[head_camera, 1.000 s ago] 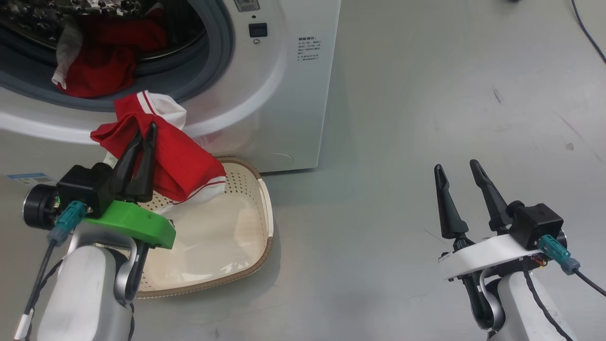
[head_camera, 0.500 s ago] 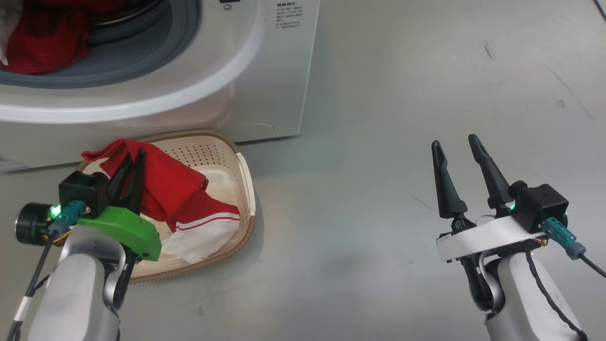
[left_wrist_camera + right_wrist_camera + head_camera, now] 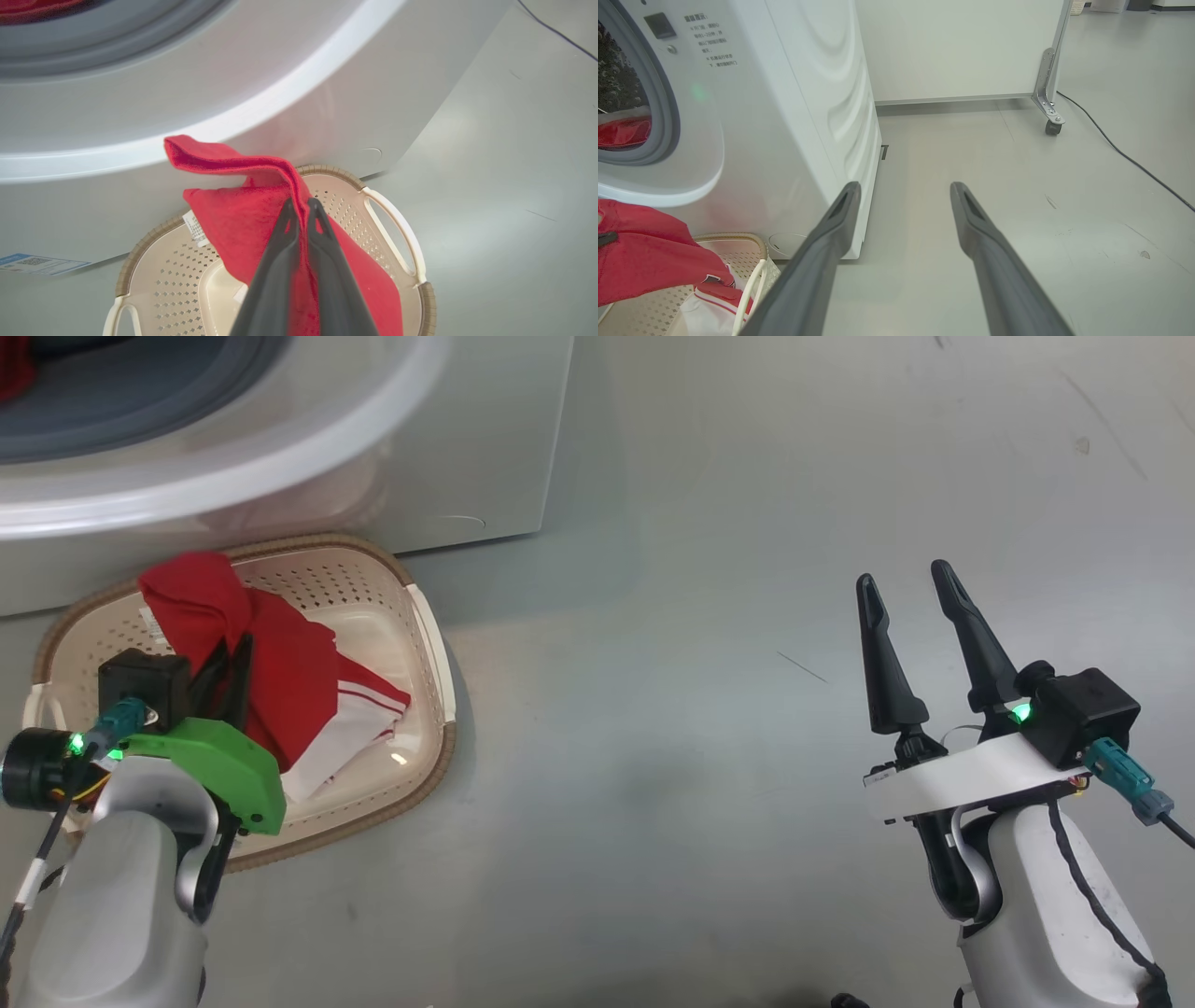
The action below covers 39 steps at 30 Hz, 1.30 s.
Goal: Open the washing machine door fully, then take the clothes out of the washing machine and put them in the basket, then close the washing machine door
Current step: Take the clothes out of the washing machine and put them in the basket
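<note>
Nothing can be read outright. The washing machine [image 3: 808,116] carries a block of small dark printed lines [image 3: 710,43] on its white front, to the right of the drum opening, too small to make out. A blue sticker [image 3: 39,264] low on that front, in the left wrist view, bears fine dark print, illegible. A white tag [image 3: 195,228] on the red clothes [image 3: 243,224] shows tiny grey marks, unreadable

Three cameras share one basket [image 3: 373,607]
From the head we look down at the floor [image 3: 700,616]. From the left wrist we sit close over the basket, facing the washing machine [image 3: 280,70]. From the right wrist we look low along the floor.
</note>
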Tool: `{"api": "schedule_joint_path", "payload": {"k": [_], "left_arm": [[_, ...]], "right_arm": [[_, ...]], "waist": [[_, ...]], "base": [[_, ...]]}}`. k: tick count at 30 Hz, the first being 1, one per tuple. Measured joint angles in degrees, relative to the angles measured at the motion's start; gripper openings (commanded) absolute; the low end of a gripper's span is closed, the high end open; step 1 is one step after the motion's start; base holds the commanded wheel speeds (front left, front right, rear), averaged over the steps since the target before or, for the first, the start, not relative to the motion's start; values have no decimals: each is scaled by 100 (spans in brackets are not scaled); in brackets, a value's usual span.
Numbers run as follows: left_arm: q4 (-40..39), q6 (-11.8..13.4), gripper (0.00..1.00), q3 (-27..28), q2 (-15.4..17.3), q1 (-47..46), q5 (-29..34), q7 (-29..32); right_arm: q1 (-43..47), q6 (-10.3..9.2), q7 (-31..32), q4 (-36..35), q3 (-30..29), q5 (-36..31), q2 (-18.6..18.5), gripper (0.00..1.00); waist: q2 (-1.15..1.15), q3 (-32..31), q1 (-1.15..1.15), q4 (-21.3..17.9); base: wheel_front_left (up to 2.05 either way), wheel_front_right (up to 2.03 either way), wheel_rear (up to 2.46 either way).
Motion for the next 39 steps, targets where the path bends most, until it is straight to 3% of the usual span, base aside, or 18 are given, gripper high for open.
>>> {"api": "schedule_joint_path", "payload": {"k": [16, 17, 18, 27, 39], "left_arm": [[1436, 101, 0, 192, 18, -264, -91, 137], [1481, 101, 42, 193, -10, -282, -127, 137], [1533, 100, 100, 180, -33, -306, -129, 135], [1903, 91, 100, 70, -178, -486, -112, -131], [1962, 35, 100, -60, -359, -532, -110, -1028]], "right_arm": [[-117, 0, 0, -22, -91, -42, 7, 100], [-120, 0, 0, -19, -91, -51, 7, 100], [-126, 0, 0, -16, -105, -54, 11, 100], [-158, 0, 0, 48, -143, -103, 16, 100], [-186, 0, 0, 137, -281, -104, 5, 100]], "waist": [[0, 443, 0, -99], [0, 443, 0, -92], [0, 441, 0, -84], [0, 306, 0, 85], [0, -125, 0, 414]], "base": [[0, 0, 0], [0, 0, 0], [0, 0, 0], [0, 0, 0], [0, 0, 0]]}}
